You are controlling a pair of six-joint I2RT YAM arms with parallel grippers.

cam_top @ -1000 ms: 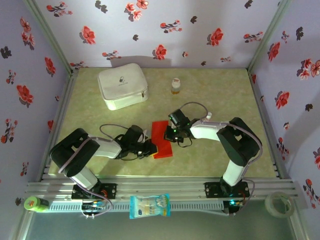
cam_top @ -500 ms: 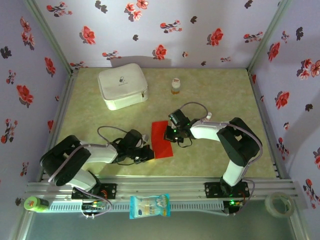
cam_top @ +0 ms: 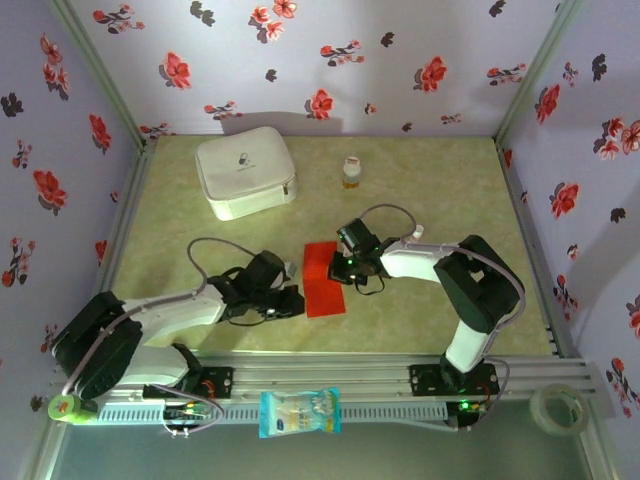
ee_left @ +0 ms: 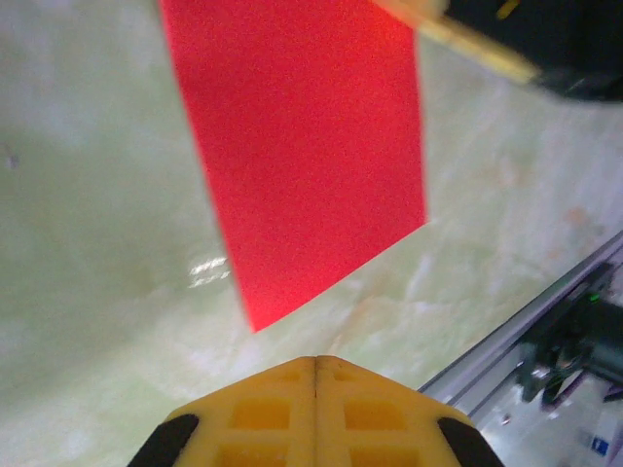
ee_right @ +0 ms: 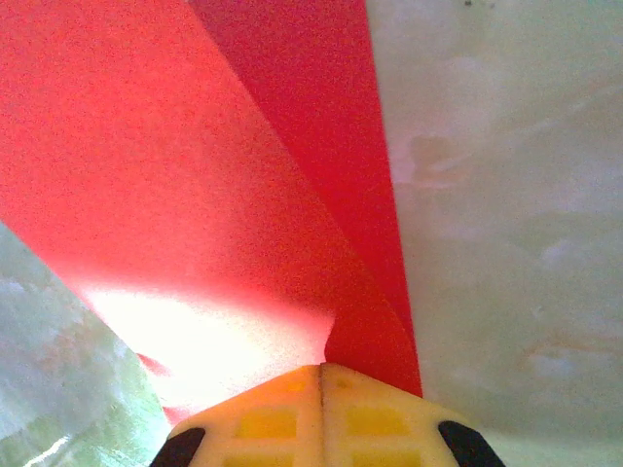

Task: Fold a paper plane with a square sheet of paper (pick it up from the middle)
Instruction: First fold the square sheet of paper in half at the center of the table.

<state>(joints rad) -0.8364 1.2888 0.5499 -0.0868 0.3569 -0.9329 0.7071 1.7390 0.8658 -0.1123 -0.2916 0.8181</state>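
Note:
The square sheet of paper (cam_top: 322,285) is bright red and lies on the table folded into an upright oblong. My right gripper (cam_top: 343,266) is shut, its tips resting on the sheet's upper right part. In the right wrist view the shut tips (ee_right: 321,368) sit on the red paper (ee_right: 195,175), where one layer overlaps another along a slanting edge. My left gripper (cam_top: 292,303) is shut and empty, just left of the sheet's lower corner. In the left wrist view it (ee_left: 316,362) stands a little short of the paper (ee_left: 302,146). The paper plane is out of view.
A white zip case (cam_top: 245,172) and a small bottle (cam_top: 351,172) stand at the back. A snack packet (cam_top: 299,412), a tape roll (cam_top: 556,408) and a green object (cam_top: 70,407) lie on the front rail. Flowered walls enclose three sides.
My left arm has drawn back to the left and risen, and its gripper has come off the sheet's left edge. The right arm and the paper have stayed put.

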